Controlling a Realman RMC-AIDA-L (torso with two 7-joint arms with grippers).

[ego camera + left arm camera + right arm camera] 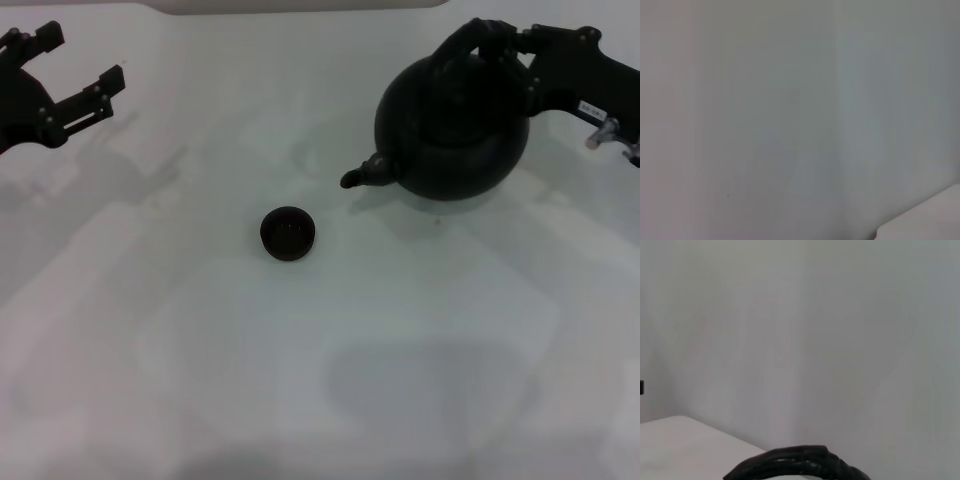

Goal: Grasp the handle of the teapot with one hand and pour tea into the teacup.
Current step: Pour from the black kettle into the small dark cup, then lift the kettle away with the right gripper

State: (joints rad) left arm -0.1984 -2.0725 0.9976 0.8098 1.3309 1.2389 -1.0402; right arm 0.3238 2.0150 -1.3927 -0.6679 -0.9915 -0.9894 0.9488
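Note:
The round black teapot (452,125) is at the back right in the head view. Its short spout (362,174) points left toward the teacup (288,232), a tiny dark cup standing about a spout's length away near the table's middle. My right gripper (497,38) reaches in from the right and is shut on the arched black handle (470,42) at its top. The right wrist view shows only a piece of the ribbed handle (795,467). I cannot tell whether the pot rests on the table or hangs just above it. My left gripper (85,55) stays open at the far left, holding nothing.
The pale table (320,380) spreads around the cup. A shallow notch runs along the back edge. The left wrist view shows bare surface and a white corner (925,225).

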